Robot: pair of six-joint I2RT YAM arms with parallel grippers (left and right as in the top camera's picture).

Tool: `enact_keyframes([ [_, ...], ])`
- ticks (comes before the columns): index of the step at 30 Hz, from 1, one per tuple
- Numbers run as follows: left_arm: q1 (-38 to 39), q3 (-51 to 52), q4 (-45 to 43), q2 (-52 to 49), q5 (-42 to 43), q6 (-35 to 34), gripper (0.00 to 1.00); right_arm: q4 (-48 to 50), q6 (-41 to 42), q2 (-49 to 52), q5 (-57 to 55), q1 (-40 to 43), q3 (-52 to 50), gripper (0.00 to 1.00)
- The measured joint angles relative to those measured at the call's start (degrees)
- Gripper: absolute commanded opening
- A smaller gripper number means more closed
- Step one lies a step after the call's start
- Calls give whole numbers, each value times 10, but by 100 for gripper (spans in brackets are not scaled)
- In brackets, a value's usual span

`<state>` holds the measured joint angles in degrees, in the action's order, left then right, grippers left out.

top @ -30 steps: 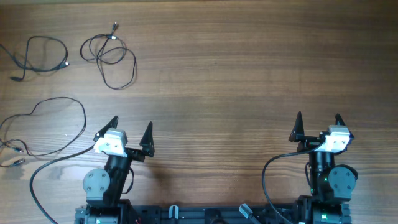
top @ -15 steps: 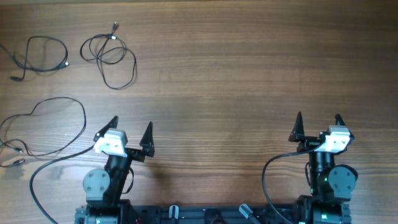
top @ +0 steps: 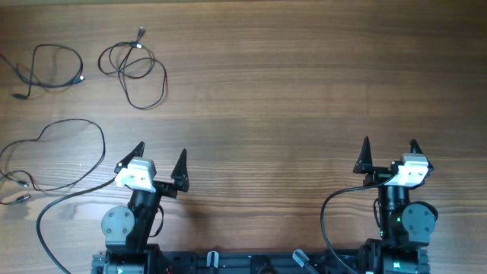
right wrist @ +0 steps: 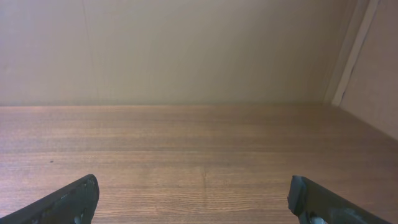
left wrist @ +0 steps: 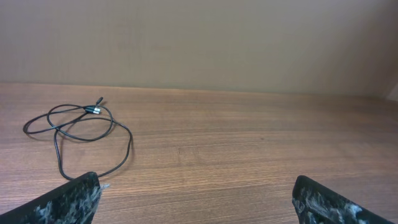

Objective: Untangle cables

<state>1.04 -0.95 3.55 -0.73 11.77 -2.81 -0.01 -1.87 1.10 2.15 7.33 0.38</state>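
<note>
Your left hand (top: 161,148) and right hand (top: 389,141) are raised just ahead of the bases, jaws wide, empty. Three loose cables (top: 129,61) lie far-left on the surface (top: 289,91), well apart from both.

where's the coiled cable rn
Overhead view: the coiled cable lies far left on the table, right of another cable, ahead of the left end effector.

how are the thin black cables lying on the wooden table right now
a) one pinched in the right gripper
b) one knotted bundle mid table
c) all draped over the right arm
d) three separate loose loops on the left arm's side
d: the overhead view shows three loose loops lying apart on the wooden table, the far-left cable, the coiled cable beside it and the near cable, all on the left arm's side.
</note>
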Motion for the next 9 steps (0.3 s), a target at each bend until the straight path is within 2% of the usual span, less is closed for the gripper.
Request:
enact_keyframes([
  [9,0,0,0,0,0,0,100,0,0,0,0,0,0,100],
])
